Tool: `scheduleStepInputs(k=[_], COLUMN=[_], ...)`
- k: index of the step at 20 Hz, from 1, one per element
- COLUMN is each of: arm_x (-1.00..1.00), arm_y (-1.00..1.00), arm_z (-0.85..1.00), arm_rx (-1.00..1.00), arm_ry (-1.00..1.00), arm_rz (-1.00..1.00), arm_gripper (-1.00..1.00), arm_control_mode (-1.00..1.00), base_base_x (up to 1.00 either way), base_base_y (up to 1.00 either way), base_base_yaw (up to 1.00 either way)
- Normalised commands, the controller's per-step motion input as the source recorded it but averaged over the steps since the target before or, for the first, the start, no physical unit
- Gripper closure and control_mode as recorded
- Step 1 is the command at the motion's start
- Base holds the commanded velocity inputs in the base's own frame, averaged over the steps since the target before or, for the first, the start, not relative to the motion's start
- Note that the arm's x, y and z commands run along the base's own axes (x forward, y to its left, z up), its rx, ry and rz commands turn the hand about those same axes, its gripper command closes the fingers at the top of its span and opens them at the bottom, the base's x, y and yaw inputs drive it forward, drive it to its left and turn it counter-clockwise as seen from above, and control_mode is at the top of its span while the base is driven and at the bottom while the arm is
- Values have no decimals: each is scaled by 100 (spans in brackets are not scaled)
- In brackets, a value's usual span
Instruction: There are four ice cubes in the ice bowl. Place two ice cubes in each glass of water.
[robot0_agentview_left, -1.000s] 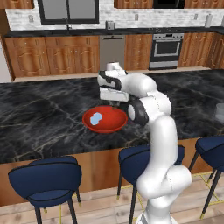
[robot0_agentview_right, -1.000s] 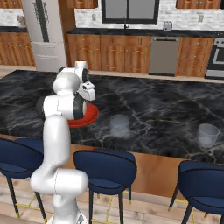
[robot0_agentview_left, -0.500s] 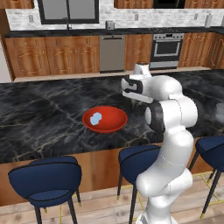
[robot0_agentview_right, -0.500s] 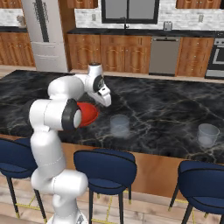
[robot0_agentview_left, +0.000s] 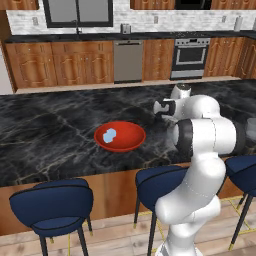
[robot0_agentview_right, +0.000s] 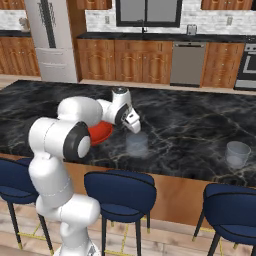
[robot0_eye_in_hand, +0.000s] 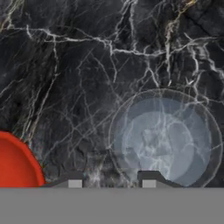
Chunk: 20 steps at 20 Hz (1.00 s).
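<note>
A: How is the tool (robot0_agentview_right: 134, 124) seen?

B: It is carried above the dark marble table (robot0_agentview_right: 190, 125), pointed down, with its fingers (robot0_eye_in_hand: 74, 180) set wide apart. Whether a cube is pinched between them cannot be told; nothing is made out in the gap from the hand view.

A: Where is the nearer glass (robot0_agentview_right: 136, 145) placed?

B: It is found just below the tool and a little off to one side. In the hand view this glass (robot0_eye_in_hand: 165, 138) is looked into from above, its round rim lying just beyond one fingertip. Only pale water is made out inside.

A: And the bowl (robot0_agentview_left: 120, 136)?

B: It is set on the table beside the tool, on the side away from the glasses, near but apart from the nearer glass. In the right base view the bowl (robot0_agentview_right: 99, 132) is partly hidden behind the arm; in the hand view its red rim (robot0_eye_in_hand: 17, 164) is seen at the edge. Pale-blue ice (robot0_agentview_left: 109, 134) is seen lying in it, off centre; the cubes cannot be counted.

A: The second glass (robot0_agentview_right: 237, 154)?

B: It is stood well apart from the tool, further along the table past the first glass, near the front edge. Blue stools (robot0_agentview_right: 119, 192) are lined up below that edge.
</note>
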Motion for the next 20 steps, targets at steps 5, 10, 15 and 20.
scheduleStepInputs(k=[5, 10, 15, 20], arm_x=[52, 39, 8, -46], arm_y=[-71, 0, -15, -15], arm_z=[-6, -31, -40, -2], arm_rx=[-2, -2, -2, 0], arm_ry=[7, 0, 0, -1], arm_rz=[-4, 0, 0, 0], arm_gripper=[100, 100, 100, 100], arm_control_mode=[-100, -100, -100, -100], base_base_x=[0, 0, 0, 0], base_base_y=[0, 0, 0, 0], base_base_yaw=[0, 0, 0, 0])
